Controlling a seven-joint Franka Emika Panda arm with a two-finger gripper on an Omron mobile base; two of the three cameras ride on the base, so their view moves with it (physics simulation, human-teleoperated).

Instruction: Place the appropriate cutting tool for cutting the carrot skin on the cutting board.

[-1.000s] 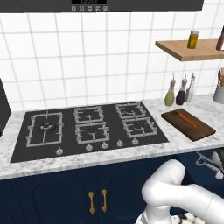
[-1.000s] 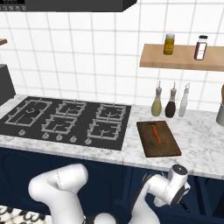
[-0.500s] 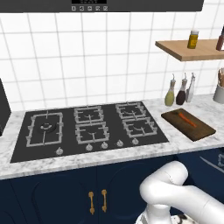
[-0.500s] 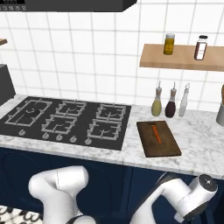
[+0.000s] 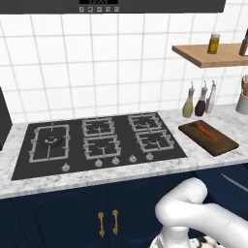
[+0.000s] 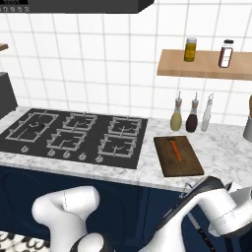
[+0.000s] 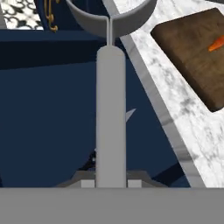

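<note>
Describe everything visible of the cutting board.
The cutting board is a dark brown rectangular slab, wood by its look, thick and lying flat on the marble counter right of the cooktop. The small orange carrot lies on it, toward its far end. Three bottles stand behind it, apart. In the hand view a corner shows grain and rounded edges.

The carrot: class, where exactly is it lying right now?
The carrot lies on the cutting board, on the counter right of the stove, in front of the three bottles in both base views.
</note>
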